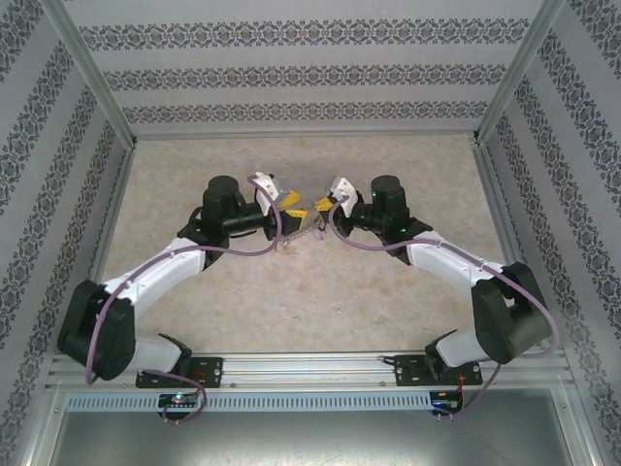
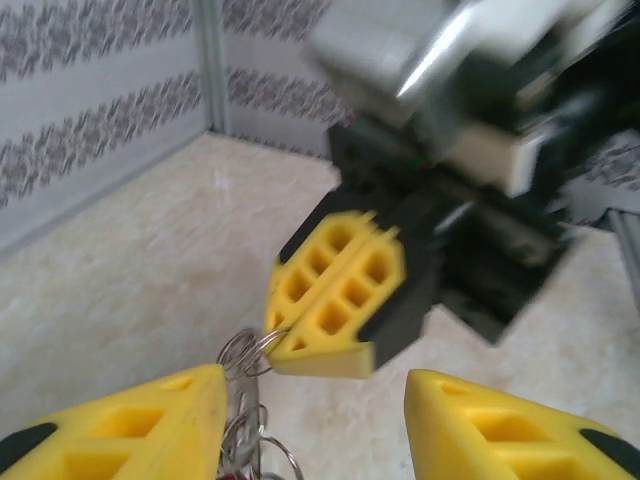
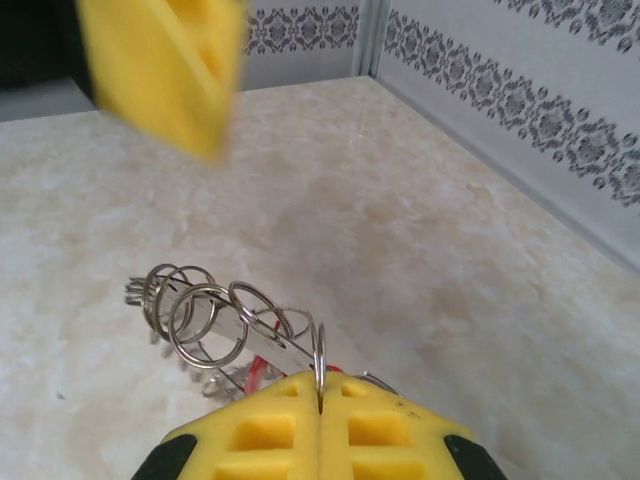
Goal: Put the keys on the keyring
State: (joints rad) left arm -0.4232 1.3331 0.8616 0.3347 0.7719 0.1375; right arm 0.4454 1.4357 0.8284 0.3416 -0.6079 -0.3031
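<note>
right end effector (image 3: pixel 320 392) is pinched shut on the keyring (image 3: pixel 200 320), low centre of frame, with the red keys (image 3: pixel 256 370) just under it. left end effector (image 2: pixel 312 395) stands open alongside. the pinch looks thin: 1 tug could slip the ring free.

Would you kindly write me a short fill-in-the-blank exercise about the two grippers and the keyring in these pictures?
1. The right gripper pinches one loop of the keyring with its jaws ____ (open or shut).
2. The left gripper has its jaws ____ (open or shut).
3. The fingers of both grippers are ____ in colour.
Missing words: shut; open; yellow.
</note>
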